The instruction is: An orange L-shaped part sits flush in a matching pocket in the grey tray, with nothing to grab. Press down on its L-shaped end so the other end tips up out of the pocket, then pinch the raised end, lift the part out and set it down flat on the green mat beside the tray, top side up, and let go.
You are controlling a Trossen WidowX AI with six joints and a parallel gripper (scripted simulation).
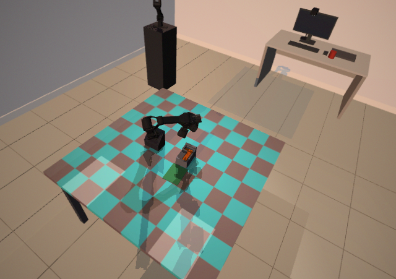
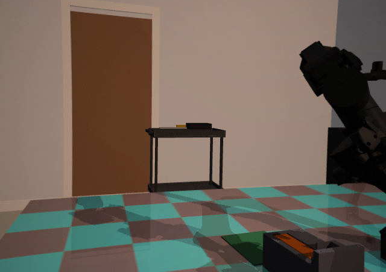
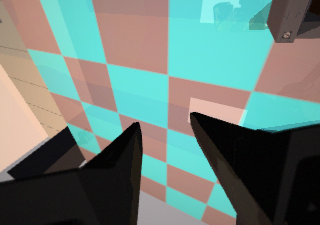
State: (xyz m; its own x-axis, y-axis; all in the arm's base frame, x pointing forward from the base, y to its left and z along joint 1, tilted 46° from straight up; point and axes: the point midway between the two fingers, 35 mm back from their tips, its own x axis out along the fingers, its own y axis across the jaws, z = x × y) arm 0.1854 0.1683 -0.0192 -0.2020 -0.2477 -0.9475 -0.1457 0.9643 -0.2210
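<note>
The orange part (image 1: pixel 187 154) (image 2: pixel 294 245) lies in the pocket of the grey tray (image 1: pixel 181 161) (image 2: pixel 280 255); neither the top nor the exterior view shows an end standing up out of it. In the wrist view only a corner of the tray (image 3: pixel 287 15) shows at the top right, and the part is out of that view. The green mat (image 1: pixel 174 174) (image 2: pixel 246 244) lies flat beside the tray, with no part on it. My gripper (image 1: pixel 187 131) (image 3: pixel 165 123) is partly open, with nothing between its fingers. It hangs in the air above and behind the tray in the top view.
The tray stands on the checkered table (image 1: pixel 204 212) (image 2: pixel 102 236). My arm's base (image 1: pixel 154 140) is on the table, left of the tray in the top view. A black pedestal (image 1: pixel 161 57) with another arm and a desk (image 1: pixel 273 42) stand beyond the table.
</note>
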